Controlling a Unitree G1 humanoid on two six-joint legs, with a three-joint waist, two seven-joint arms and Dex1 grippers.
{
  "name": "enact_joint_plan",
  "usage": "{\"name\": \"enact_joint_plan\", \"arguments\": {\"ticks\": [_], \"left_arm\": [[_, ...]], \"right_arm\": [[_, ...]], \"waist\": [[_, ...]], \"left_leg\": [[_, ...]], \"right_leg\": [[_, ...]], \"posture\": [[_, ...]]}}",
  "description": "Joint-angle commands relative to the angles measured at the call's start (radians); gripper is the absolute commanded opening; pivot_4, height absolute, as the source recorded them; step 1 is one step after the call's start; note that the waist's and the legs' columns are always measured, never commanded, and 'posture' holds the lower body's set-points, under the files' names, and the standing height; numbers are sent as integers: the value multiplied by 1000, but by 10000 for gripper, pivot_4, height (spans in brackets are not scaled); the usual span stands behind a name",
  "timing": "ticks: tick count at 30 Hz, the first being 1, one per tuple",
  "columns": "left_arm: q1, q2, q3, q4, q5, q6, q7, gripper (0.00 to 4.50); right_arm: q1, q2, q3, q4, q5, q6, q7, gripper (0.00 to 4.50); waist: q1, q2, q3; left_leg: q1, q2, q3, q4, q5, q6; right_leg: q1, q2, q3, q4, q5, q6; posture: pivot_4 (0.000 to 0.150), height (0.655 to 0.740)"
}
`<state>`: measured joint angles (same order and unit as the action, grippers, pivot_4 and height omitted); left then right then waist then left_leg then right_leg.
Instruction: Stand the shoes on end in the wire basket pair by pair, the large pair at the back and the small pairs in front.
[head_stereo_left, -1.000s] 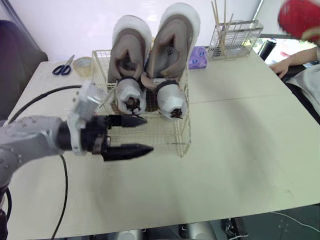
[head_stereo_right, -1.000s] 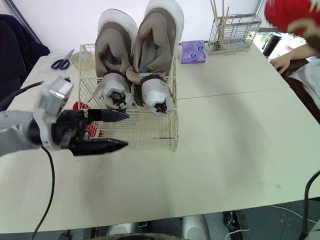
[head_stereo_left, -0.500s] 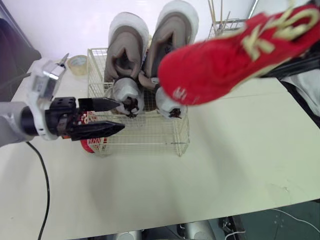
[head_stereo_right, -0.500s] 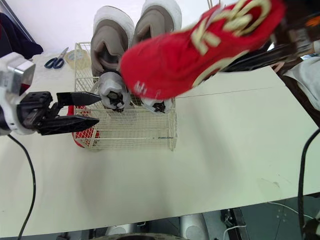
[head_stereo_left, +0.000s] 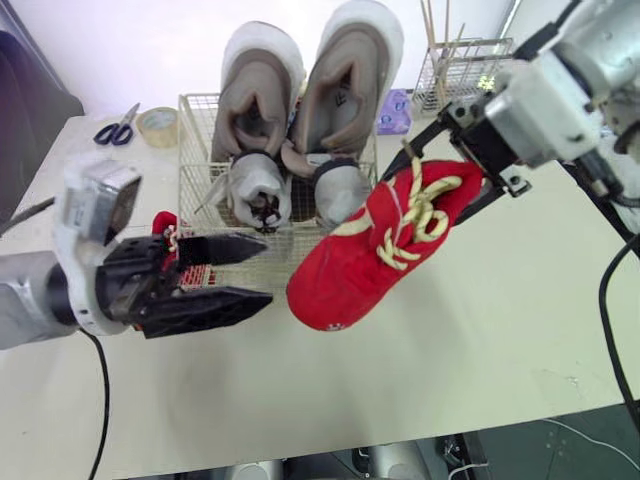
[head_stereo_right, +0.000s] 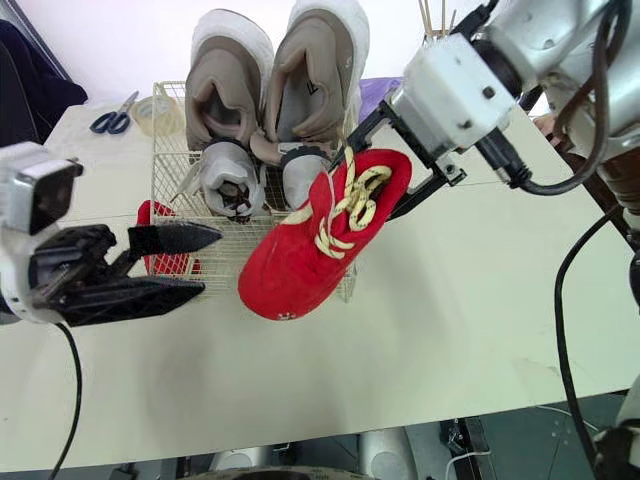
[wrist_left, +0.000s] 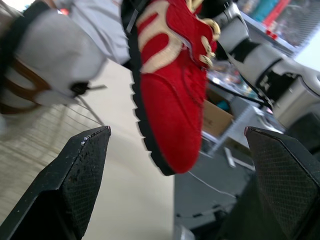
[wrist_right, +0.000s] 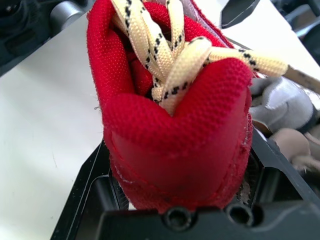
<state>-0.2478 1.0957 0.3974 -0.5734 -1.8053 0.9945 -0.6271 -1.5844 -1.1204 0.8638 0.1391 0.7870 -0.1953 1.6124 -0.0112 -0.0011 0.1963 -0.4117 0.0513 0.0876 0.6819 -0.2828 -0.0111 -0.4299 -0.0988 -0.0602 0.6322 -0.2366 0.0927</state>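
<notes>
**Shoe transfer: red shoe (head_stereo_left: 350, 270) hanging in right tool (head_stereo_left: 440, 182) above wire basket (head_stereo_left: 190, 150)**

Right tool is pinching the red shoe at its heel end, one black finger pressing on each side. In the right wrist view the heel is sitting deep between the fingers w/ cream laces spilling fwd. The shoe is hanging in the air, toe slanting down & toward the robot's left, over the basket's front right corner.

Left tool (head_stereo_left: 272, 270) is hovering high over the desk (head_stereo_left: 480, 330) at the basket's front left. Its fingers are spreading wide w/ nothing between them. Tips are pointing at the hanging shoe's toe, just beside it, apart. In the left wrist view the red upper is showing beyond the gap between the two fingers.

Second red shoe (head_stereo_left: 163, 222) is sitting by the basket's left wall, just behind the left tool; inside or outside the wire, can't tell.

Large brown pair (head_stereo_left: 258, 100) is standing on end at the basket's back. Small grey pair (head_stereo_left: 258, 190) is standing right in front of it.

Scissors (head_stereo_left: 110, 132) & tape roll (head_stereo_left: 158, 126) are lying at the desk's far left; purple pack (head_stereo_left: 397, 112) & a wire rack (head_stereo_left: 465, 75) w/ sticks are sitting far right.
</notes>
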Motion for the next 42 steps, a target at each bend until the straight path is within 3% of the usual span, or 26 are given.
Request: {"name": "enact_joint_plan", "arguments": {"ticks": [1, 9, 20, 23, 30, 34, 38, 39, 42], "left_arm": [[-78, -36, -109, 14, 72, -10, -31, 45000], [-240, -138, -291, 74, 202, 26, -91, 45000], [-365, -227, -390, 132, 217, 105, -151, 45000], [-361, -244, -392, 135, 241, 109, -169, 36682], [-340, -262, -370, 129, 253, 112, -178, 3952], [-314, -266, -343, 126, 261, 99, -171, 2156], [-246, -262, -275, 87, 233, 67, -152, 2018], [-228, -262, -256, 76, 221, 57, -142, 2018], [-179, -264, -202, 51, 181, 28, -85, 2018]], "right_arm": [[-47, -11, 17, -43, 70, -26, 2, 22111], [-65, 12, 24, -75, 79, -11, 2, 22111], [-77, 66, 14, -82, 34, -14, 2, 22111], [-75, 70, 3, -74, 21, -9, 2, 22111], [-54, 48, -36, -75, 6, 29, 2, 22111], [-23, 44, -96, -59, -19, 83, 2, 22111], [45, 25, -239, -16, -53, 186, 2, 41664], [63, 13, -282, -1, -78, 217, 2, 44638], [127, -44, -402, 23, -130, 355, -33, 44638]], "waist": [[1, 0, 0], [0, -1, 0], [0, -1, 0], [1, -1, 0], [0, -1, 0], [1, -1, 0], [3, -2, 0], [6, -2, 0], [9, -2, 0]], "left_leg": [[0, 0, 0, 0, 0, 0], [0, 0, 0, 0, 0, 0], [0, 0, 0, 1, 0, 0], [0, 0, 0, 1, 0, 0], [0, 0, -1, 1, 0, 0], [0, 0, 0, 1, 0, 0], [0, 0, 0, 1, 1, -1], [0, 0, -1, 1, 3, -5], [0, 0, -1, 1, 3, -6]], "right_leg": [[0, 0, 0, 0, 0, 0], [0, 0, 0, 1, 0, 0], [0, 0, 0, 1, 0, 0], [0, 0, 0, 1, 0, 0], [0, 0, 0, 1, 0, 0], [0, 0, 0, 1, 0, 0], [1, 0, 0, 1, 0, 0], [1, 0, 0, 1, 0, 0], [2, 0, 0, -1, 0, 0]], "posture": [[1500, 7400], [1500, 7400], [1500, 7400], [1500, 7400], [1500, 7400], [1500, 7400], [1500, 7400], [1500, 7400], [1500, 7400]]}}
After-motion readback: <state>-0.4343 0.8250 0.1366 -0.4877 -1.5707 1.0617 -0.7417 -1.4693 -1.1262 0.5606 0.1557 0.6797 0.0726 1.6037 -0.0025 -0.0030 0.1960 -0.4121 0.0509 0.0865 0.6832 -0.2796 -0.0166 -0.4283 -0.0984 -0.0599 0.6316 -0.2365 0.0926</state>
